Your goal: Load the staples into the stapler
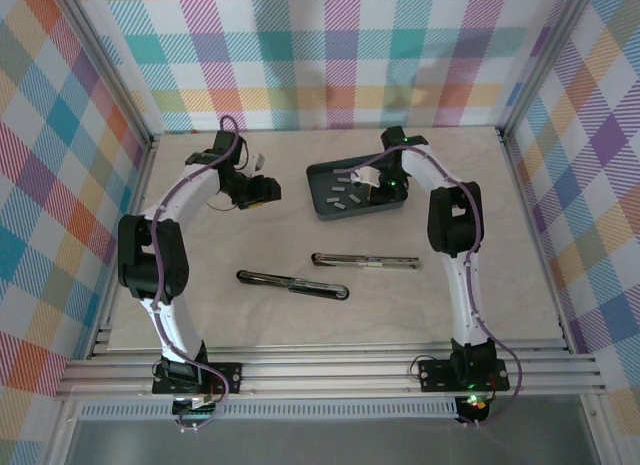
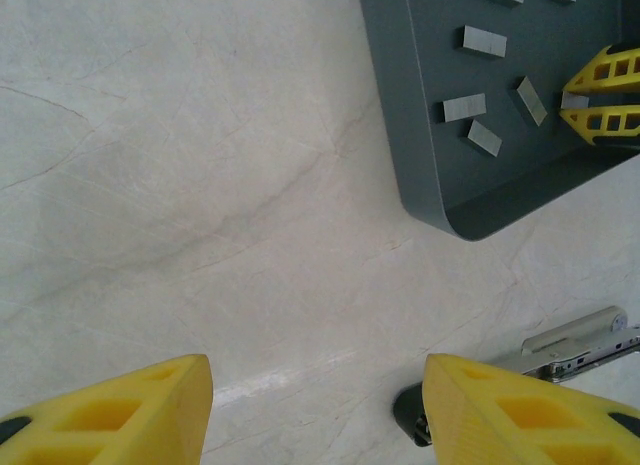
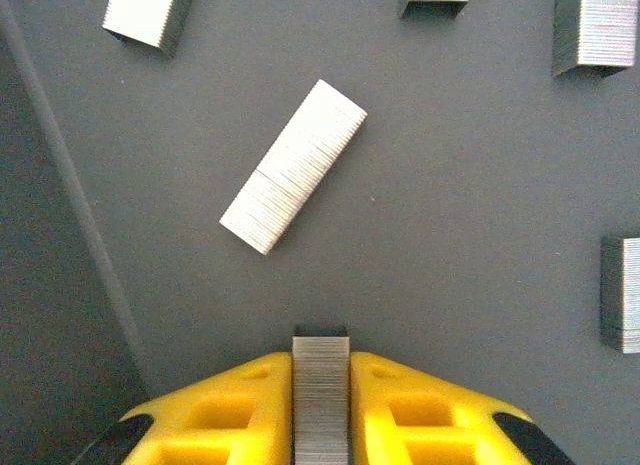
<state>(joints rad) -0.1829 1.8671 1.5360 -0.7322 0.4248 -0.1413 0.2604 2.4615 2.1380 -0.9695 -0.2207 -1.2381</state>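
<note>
Several light-grey strips of staples lie loose on the floor of a dark grey tray. My right gripper is down in that tray, its yellow fingers shut on one strip of staples that stands on edge between them. From above, this gripper sits at the tray's right side. Two staplers lie opened flat on the table, one nearer the tray and one left of it. My left gripper hovers open over bare table, left of the tray, holding nothing.
The tray sits at the back centre of the beige table. The end of a stapler shows beside my left gripper's right finger. Checked walls and metal rails close in the table on three sides.
</note>
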